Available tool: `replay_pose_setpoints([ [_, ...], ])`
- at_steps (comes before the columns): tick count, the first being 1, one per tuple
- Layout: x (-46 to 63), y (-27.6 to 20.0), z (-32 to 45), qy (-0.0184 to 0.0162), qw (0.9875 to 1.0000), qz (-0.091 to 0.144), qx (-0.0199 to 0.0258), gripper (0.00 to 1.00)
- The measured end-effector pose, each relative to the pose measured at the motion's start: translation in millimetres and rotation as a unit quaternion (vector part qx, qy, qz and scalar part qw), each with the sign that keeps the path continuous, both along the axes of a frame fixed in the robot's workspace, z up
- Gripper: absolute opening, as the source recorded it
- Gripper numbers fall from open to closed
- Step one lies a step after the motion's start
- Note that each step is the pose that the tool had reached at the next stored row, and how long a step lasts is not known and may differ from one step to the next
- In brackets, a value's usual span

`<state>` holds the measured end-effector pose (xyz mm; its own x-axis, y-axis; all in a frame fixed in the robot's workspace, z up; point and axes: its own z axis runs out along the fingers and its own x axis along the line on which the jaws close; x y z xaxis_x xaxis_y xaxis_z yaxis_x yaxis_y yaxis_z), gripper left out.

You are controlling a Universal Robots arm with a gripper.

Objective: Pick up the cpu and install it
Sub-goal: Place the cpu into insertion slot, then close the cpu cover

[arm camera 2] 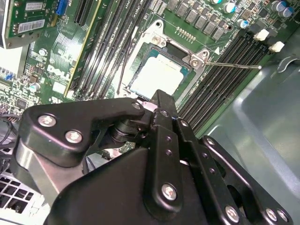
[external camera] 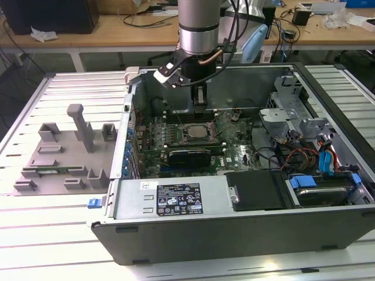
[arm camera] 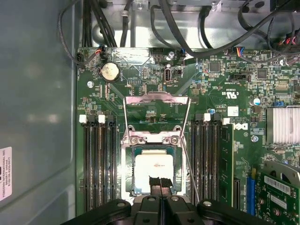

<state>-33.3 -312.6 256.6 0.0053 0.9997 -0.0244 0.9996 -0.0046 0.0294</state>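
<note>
The cpu [arm camera: 151, 165] is a small square chip with a pale silver top. It lies flat inside the dark socket frame [arm camera: 125, 159] on the green motherboard, and it also appears as the cpu [external camera: 198, 131] and the cpu [arm camera 2: 157, 75]. The socket's metal bracket [arm camera: 157, 99] stands swung up and its thin lever [arm camera 2: 234, 65] sticks out sideways. My gripper [arm camera: 160, 183] hangs just above the chip's near edge, fingers pressed together with nothing between them. In the exterior view the gripper [external camera: 200, 104] points straight down into the open computer case.
Black memory slots [arm camera: 98, 164] flank the socket on both sides. A green card [external camera: 187, 155] lies in front of it. Cables and a drive cage [external camera: 293, 117] fill the case's right part. The case walls [external camera: 132, 117] rise around the board. A grey fixture tray [external camera: 58, 152] lies at the exterior view's left.
</note>
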Motion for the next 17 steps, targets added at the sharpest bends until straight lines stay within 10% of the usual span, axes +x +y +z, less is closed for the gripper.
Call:
replay_pose_setpoints([
  [17,0.0,0.0,1.4,0.0000,1.0000,0.000,0.0000,0.11],
])
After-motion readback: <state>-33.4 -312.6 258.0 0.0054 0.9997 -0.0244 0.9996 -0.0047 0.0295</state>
